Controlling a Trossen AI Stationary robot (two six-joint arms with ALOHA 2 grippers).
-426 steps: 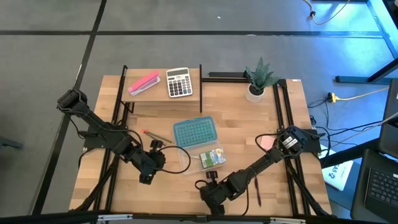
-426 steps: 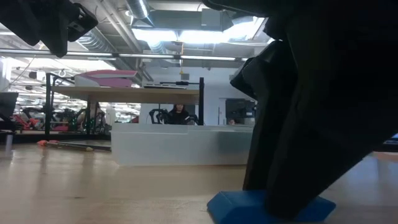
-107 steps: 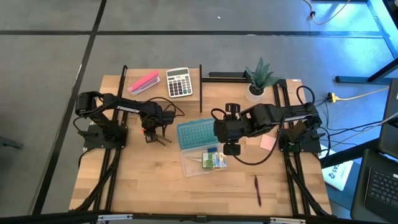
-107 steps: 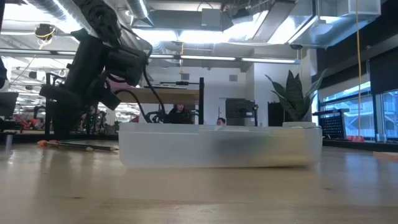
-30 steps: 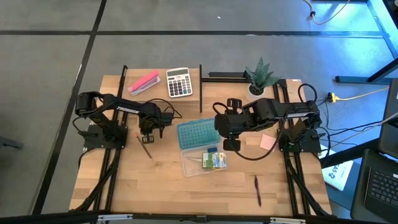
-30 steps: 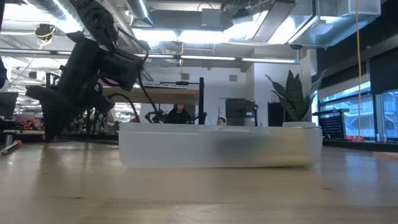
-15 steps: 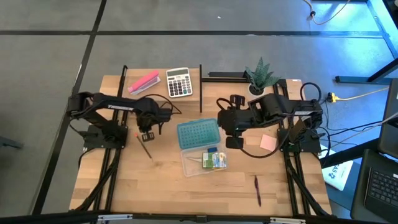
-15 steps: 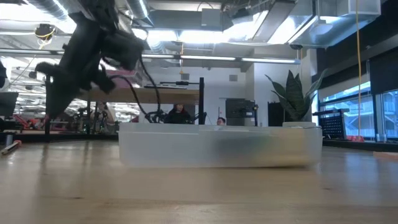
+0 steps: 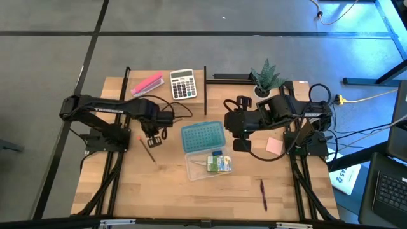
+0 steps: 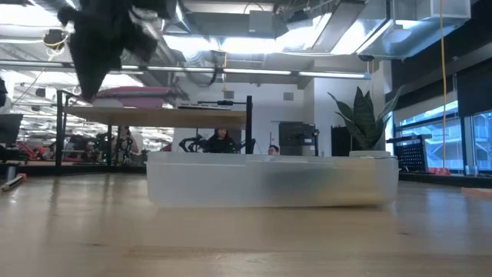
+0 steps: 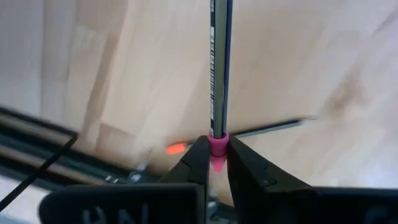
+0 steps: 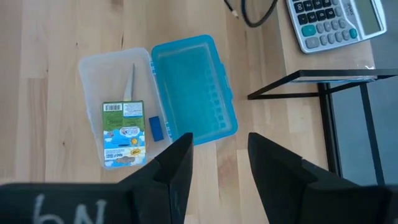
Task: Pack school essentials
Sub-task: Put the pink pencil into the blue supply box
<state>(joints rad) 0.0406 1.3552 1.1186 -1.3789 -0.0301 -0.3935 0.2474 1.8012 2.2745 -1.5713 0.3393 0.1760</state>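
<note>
- Two dark arms over a wooden table (image 9: 165, 191).
- Left gripper (image 11: 212, 163) raised above the table's left half, jaws clamped on the pink end of a thin pencil (image 11: 218, 68).
- Right gripper (image 12: 219, 163) high beside the pencil case's blue lid (image 9: 203, 136), fingers apart, holding nothing.
- Inside the clear tray (image 9: 194, 170): yellow-green crayon box (image 12: 124, 134), tiny blue eraser (image 12: 155, 129) touching it, and scissors (image 12: 129, 85).
- Dark-red pen (image 9: 263, 194) alone near the table's front edge, right of the tray.
- Calculator (image 9: 183, 84) and pink block (image 9: 147, 84) on the back shelf.

Two pencils (image 9: 148, 149), one pen (image 9: 263, 194), one eraser (image 12: 155, 129), one crayon box (image 12: 123, 134), one calculator (image 9: 183, 84).
</note>
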